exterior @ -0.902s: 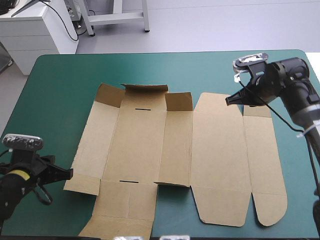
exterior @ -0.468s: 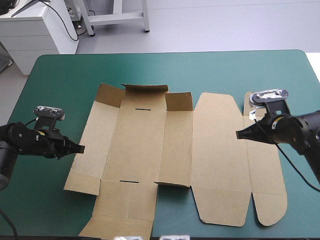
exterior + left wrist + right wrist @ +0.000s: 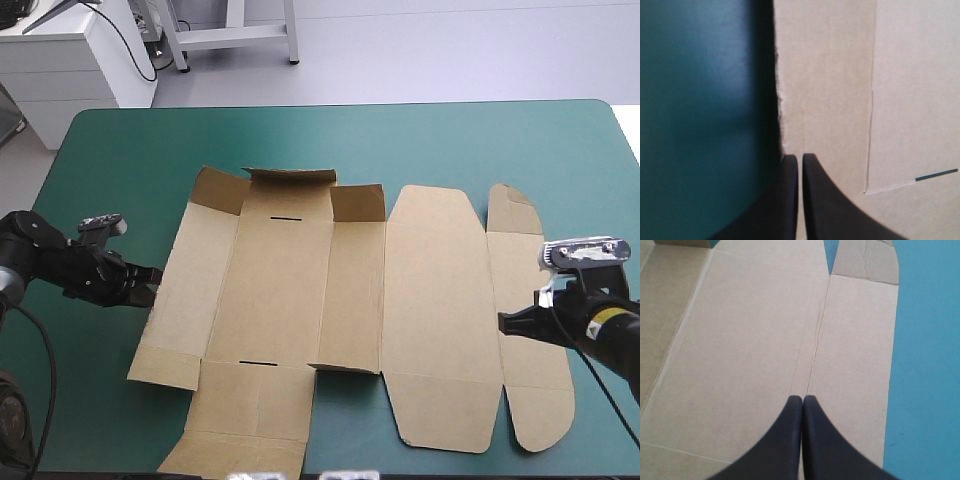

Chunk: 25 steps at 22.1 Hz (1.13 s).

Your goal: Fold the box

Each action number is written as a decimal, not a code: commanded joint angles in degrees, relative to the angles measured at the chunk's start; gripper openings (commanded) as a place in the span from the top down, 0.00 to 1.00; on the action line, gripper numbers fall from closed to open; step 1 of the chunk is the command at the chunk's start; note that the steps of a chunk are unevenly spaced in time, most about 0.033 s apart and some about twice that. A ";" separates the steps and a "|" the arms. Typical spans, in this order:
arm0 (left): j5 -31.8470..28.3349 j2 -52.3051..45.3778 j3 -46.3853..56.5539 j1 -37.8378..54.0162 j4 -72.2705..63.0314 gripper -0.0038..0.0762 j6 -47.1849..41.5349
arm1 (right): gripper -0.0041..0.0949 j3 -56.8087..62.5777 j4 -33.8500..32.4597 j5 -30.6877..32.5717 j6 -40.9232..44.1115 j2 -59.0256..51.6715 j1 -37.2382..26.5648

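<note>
A teal-green counter carries the brown box, a cut sheet of board lying open across its middle, long side running from left to right. Bare cover shows in a broad band along the far edge and a wide strip at the left edge. The strip at the right edge is narrower, and the sheet's near flaps run down close to the near edge. At the far end of the sheet's left half, three short flaps stand raised, while the rest lies flat or nearly so. The left tool sits low over the open cover at the sheet's left edge. Its black fingers are slightly parted at the tips, which meet the board's rim, with nothing seen between them, and the rim throws a dark shadow on the cover. The right tool hangs over the sheet's right end, its fingers closed and empty. Its tip is above the crease between the wide panel and the narrow outer panel, whose rounded flaps point to the far and near edges.
</note>
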 commanded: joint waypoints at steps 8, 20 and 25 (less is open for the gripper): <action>1.82 1.12 -1.84 2.10 -4.23 0.93 5.01 | 0.98 3.76 0.09 2.68 -0.64 -11.89 -0.31; -0.23 4.91 -1.73 0.12 -7.56 0.33 0.04 | 0.98 5.32 0.29 7.63 -2.20 -13.20 -0.31; 3.11 8.86 -1.73 -3.91 -13.80 0.33 0.04 | 0.98 5.32 0.29 7.51 -2.20 -13.20 -0.31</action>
